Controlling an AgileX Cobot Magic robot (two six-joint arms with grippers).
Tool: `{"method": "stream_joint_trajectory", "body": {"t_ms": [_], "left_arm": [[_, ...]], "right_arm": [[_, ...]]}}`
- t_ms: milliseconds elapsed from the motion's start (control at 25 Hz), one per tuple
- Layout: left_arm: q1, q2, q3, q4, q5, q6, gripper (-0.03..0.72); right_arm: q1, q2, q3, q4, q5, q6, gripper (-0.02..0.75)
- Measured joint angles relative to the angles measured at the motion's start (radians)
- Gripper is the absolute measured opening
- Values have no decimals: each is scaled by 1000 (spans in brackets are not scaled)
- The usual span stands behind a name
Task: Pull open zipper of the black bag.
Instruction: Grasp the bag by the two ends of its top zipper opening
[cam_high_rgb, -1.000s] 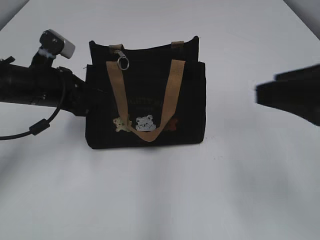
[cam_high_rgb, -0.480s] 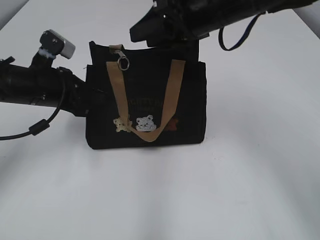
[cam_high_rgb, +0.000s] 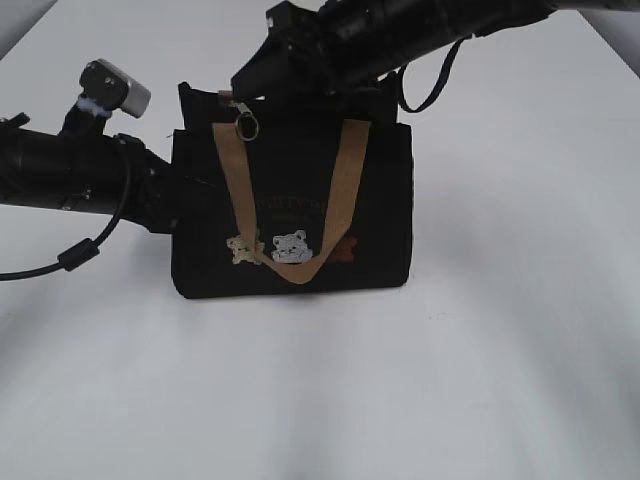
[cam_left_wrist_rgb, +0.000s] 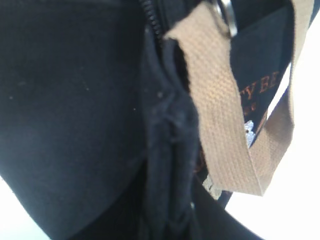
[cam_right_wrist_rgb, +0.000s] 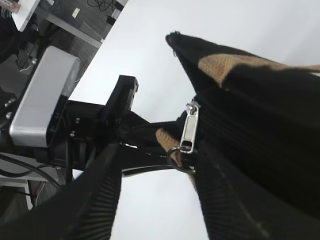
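At the middle of the white tabletop (cam_high_rgb: 480, 380) stands the small black fabric tote bag (cam_high_rgb: 290, 215) with tan webbing handles, its dark zipper (cam_right_wrist_rgb: 235, 125) closed along the top edge and the silver metal ring pull (cam_high_rgb: 246, 127) hanging at about eleven o'clock on the front. From nine o'clock the left gripper (cam_high_rgb: 178, 205) is pinched nearly closed on the bag's black side fabric. From one o'clock the right gripper (cam_right_wrist_rgb: 157, 200) hangs over the pull, ribbed fingers (cam_right_wrist_rgb: 102, 192) parted on either side of it, holding nothing.

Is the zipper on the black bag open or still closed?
Closed. The zipper slider sits at the end of the black bag, its teeth meshed along the top.
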Motion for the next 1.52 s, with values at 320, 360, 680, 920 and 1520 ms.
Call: {"method": "stream_joint_trajectory", "body": {"t_ms": [320, 360, 680, 920, 1520], "left_arm": [[0, 0, 0, 0, 0, 0, 67], [0, 0, 0, 0, -1, 0, 67], [0, 0, 0, 0, -5, 0, 67], [0, 1, 0, 0, -8, 0, 67], [-1, 2, -1, 2, 15, 0, 67]], "right_arm": [[19, 33, 0, -2, -61, 1, 382], [19, 37, 0, 0, -66, 1, 382], [48, 46, -1, 4, -155, 2, 382], [86, 59, -5, -7, -210, 19, 301], [-185, -46, -8, -279, 78, 245, -1]]}}
